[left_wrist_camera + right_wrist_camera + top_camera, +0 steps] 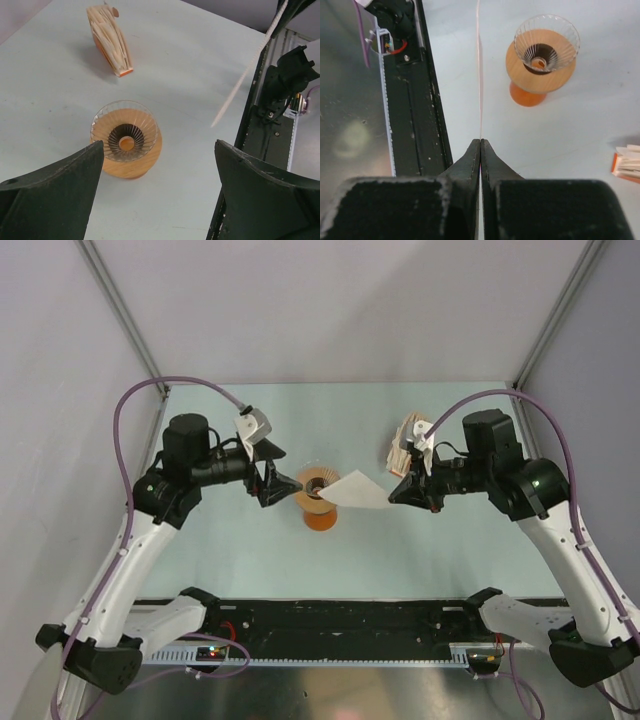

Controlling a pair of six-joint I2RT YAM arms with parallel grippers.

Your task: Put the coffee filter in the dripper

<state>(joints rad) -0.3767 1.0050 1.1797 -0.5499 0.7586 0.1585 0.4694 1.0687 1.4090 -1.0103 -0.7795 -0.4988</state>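
1. The right claw (480,146) is pinching the coffee filter (479,75) by one edge. Its jaws are pressed tight together, and the sheet is sticking straight out ahead of the fingertips, edge-on to its camera.
2. The dripper (542,52) is sitting ahead of that claw and off to one side, with the filter's far tip hanging well above the rim, not inside.
3. The left claw (276,485) is hovering spread wide and empty, the dripper just ahead of its fingers, untouched.
4. The risk from here: the filter is looking flat, not opened into a cone, so pushing it down could crease it or tip the dripper, since nothing is bracing it.
5. The filter stack (405,445) is lying well below the right claw, so a level swing back should clear it.
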